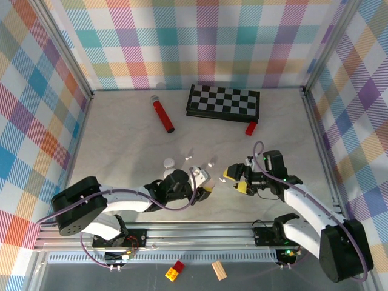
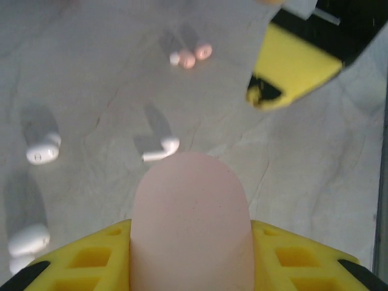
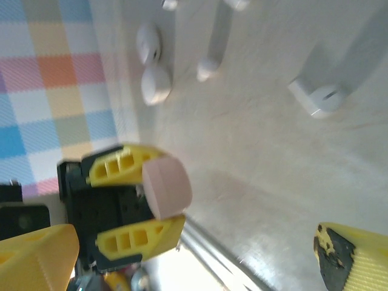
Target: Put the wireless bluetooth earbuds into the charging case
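Observation:
My left gripper is shut on a pale pink oval charging case, which stands out beyond the yellow fingers. The right wrist view shows the same case clamped between those fingers, low over the table near its front edge. Beyond it, earbuds lie loose on the table: a white stemmed one, another white one and a pinkish pair. My right gripper is open and holds nothing. It hangs just right of the left gripper, one yellow finger close to the case.
Two white oval cases lie near the middle of the table, just beyond the left gripper. A red cylinder, a folded chessboard and a small red block sit at the back. The metal front rail runs just in front of the grippers.

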Motion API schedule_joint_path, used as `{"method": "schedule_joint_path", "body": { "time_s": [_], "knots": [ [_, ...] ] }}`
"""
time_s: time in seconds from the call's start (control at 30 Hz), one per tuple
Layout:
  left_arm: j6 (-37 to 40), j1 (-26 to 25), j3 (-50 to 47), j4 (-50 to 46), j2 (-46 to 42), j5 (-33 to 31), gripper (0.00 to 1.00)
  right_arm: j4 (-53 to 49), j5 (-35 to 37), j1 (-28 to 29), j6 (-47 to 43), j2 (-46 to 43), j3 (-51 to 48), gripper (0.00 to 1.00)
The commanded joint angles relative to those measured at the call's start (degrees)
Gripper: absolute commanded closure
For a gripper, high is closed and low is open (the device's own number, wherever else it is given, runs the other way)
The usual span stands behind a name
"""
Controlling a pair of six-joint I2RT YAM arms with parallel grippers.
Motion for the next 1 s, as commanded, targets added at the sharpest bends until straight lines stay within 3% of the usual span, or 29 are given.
{"method": "schedule_joint_path", "body": {
  "time_s": [0.0,0.13,0.27,0.77,0.97],
  "knots": [
    [2.55,0.98,2.81,1.45,-0.48,4.65,0.67,7.04,-6.74,3.3,6.66,0.31,1.48,0.0],
    [2.93,1.13,4.04,2.18,-0.22,6.47,0.67,16.02,-7.59,3.9,14.47,0.09,-1.14,0.03],
    [2.4,1.13,4.71,4.24,0.36,7.48,0.67,18.41,-6.66,4.81,16.49,0.31,-2.37,0.1],
    [1.01,1.22,6.36,6.85,2.33,10.34,0.66,19.04,-6.39,4.96,16.69,0.15,-3.36,0.79],
    [-0.05,1.31,5.32,8.08,1.55,10.97,0.66,14.62,-5.26,4.96,13.07,-1.8,-1.74,0.81]
  ]
}}
